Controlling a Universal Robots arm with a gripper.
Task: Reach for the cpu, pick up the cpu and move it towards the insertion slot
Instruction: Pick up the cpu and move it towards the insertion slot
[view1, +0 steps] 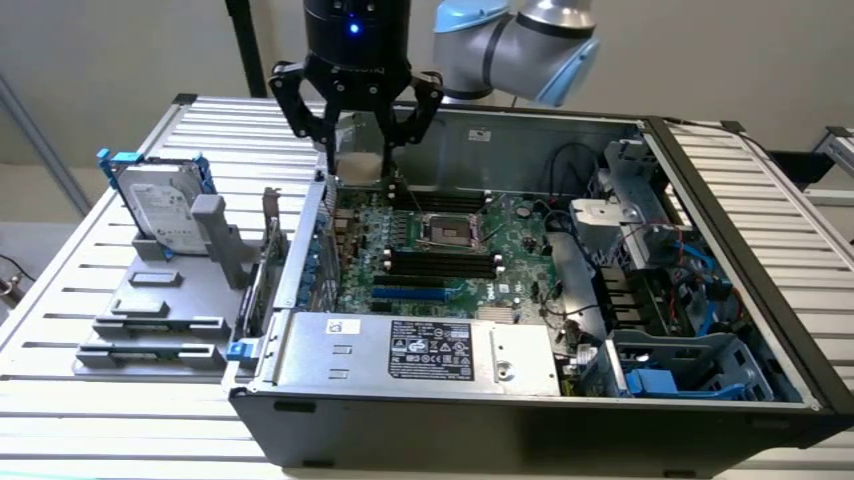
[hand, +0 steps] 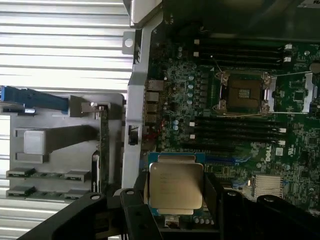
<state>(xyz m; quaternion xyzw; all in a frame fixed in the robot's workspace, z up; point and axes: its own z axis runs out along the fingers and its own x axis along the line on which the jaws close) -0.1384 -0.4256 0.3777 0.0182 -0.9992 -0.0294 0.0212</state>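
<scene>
Right at the lens the pincer (hand: 175, 220) is clenched on the cpu (hand: 176, 186), aloft over the motherboard with the insertion slot (hand: 243, 92) off toward one o'clock, and any tilt could jam it there.

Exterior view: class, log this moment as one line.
claw: holding small silvery square cpu | position: above case edge | shiny-framed square insertion slot: empty

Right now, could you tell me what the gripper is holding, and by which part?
The gripper holds the cpu, clamped by its two opposite edges.
</scene>
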